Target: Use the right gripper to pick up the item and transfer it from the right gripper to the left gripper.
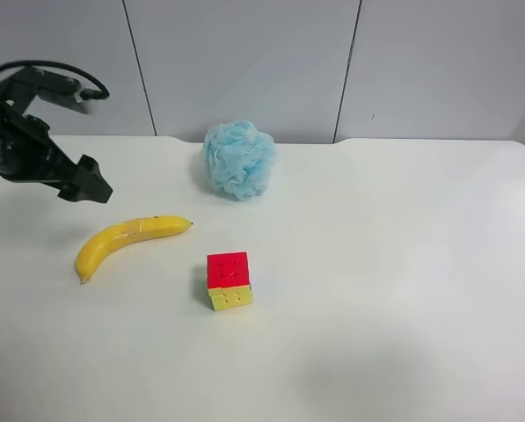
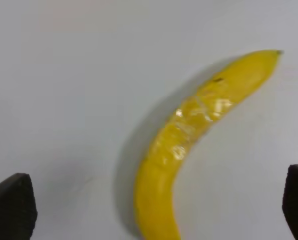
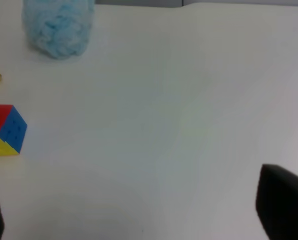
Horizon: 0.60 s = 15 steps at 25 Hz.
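Banana (image 1: 126,241): lies flat on the white bench (image 1: 394,290), curved, dark tip pointing toward the cube; nothing touches it. In the left wrist view the banana (image 2: 188,145) fills the middle of the frame, with a glossy patch at mid-length.

Cube (image 1: 229,280): red on top, yellow on the camera-facing side, just beside the banana's dark tip but apart from it. The right wrist view shows the cube (image 3: 5,130) with red, blue and yellow faces.

Sponge (image 1: 237,159): fluffy, light blue, near the bench's far edge, beyond the cube and apart from it; also seen in the right wrist view (image 3: 59,25).

Left pincer (image 2: 158,205): open; its two dark fingers (image 2: 11,207) appear at opposite frame corners, with the banana between and below them, untouched. In the exterior high view this is the black arm at the view's left, its pincer (image 1: 86,186) hanging above the bench just beyond the banana's thick end.

Right pincer (image 3: 139,210): open and empty; one dark fingertip (image 3: 283,205) at each lower corner, bare bench between them, the cube well off to one side. Not visible in the exterior high view.
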{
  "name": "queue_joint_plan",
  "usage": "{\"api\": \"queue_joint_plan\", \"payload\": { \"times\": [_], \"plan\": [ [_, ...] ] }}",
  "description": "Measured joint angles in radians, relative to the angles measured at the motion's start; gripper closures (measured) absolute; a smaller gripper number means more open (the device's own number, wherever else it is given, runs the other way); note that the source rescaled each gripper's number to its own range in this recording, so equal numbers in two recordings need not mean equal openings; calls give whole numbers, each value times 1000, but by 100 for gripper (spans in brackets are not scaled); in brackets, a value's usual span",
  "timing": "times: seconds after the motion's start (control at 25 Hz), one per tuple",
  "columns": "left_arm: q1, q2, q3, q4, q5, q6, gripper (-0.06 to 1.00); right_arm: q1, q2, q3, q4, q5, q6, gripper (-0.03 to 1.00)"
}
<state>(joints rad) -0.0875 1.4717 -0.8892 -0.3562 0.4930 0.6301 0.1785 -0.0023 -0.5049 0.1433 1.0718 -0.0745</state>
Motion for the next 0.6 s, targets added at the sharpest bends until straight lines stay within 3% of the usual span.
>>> {"api": "queue_joint_plan", "payload": {
  "times": [0.4,0.6],
  "plan": [
    [0,-481,0,15,377,-215,-5,0,0,0,0,0,0,-3],
    [0,-718,0,112,497,-331,-5,0,0,0,0,0,0,-3]
  ]
}}
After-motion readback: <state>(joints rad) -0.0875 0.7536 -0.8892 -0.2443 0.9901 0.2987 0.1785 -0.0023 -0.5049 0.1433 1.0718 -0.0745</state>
